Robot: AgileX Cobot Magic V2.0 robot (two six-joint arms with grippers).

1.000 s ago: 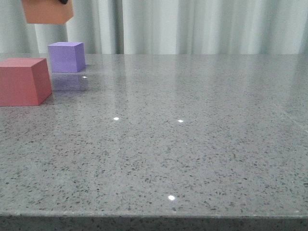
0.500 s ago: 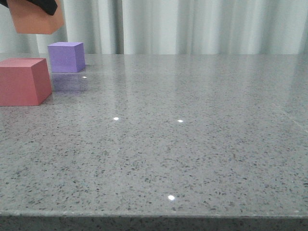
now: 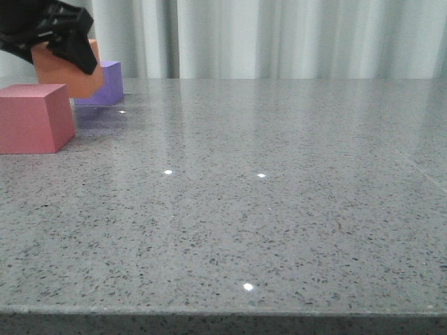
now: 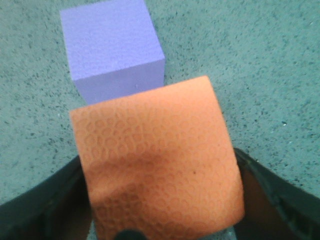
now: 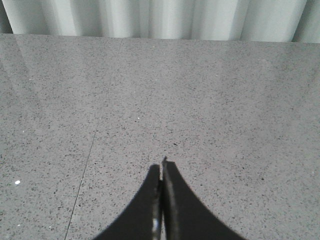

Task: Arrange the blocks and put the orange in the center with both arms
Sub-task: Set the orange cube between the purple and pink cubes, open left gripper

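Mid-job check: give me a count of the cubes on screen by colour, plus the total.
Orange cube: 1, held in the left gripper
Purple cube: 1, on the table
Red-pink cube: 1, on the table
Total: 3 cubes

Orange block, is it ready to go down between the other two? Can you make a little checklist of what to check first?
1. Left pincer holds the orange block firmly: ok, fingers press both its sides.
2. Orange block is off the table: ok, it is still held up above the table.
3. Purple block sits just beyond the orange one: ok.
4. Red-pink block rests flat on the table, nearer the camera: ok.
5. Gap between purple and red-pink blocks is wide enough: cannot tell.
6. Right pincer is shut, empty and away from the blocks: ok.
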